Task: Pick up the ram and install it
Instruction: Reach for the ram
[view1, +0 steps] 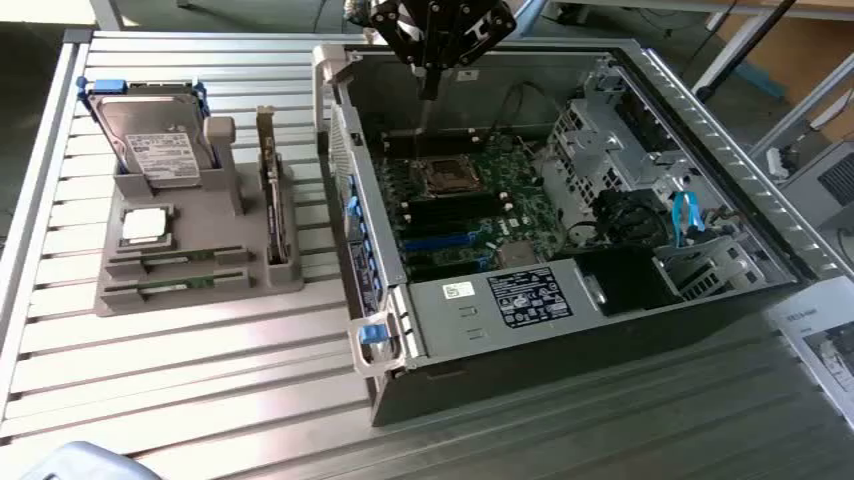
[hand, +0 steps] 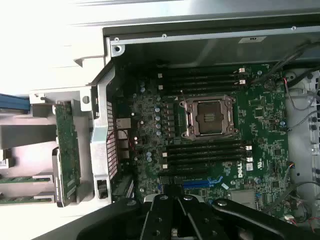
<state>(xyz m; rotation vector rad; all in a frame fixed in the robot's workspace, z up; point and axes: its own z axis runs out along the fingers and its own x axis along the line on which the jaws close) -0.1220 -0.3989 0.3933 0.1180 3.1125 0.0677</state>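
Note:
Two green ram sticks (view1: 174, 262) lie flat in slots at the front of a grey holder (view1: 200, 300), at the exterior view's left; the wrist view catches their ends (hand: 15, 179). My gripper (view1: 426, 92) hangs over the far end of the open computer case (view1: 534, 330), well away from the holder. Its fingers (hand: 162, 215) are shut together with nothing between them. Under it lies the green motherboard (hand: 260, 115) with its bare CPU socket (hand: 209, 117) and empty black memory slots (hand: 205, 150) on both sides of the socket.
The holder also carries a silver hard drive (view1: 160, 140), a small square chip (view1: 144, 225) and an upright expansion card (view1: 274, 210). Drive cages, cables and a blue strap (view1: 687, 215) fill the case's right side. Everything stands on a slatted metal table (view1: 200, 380).

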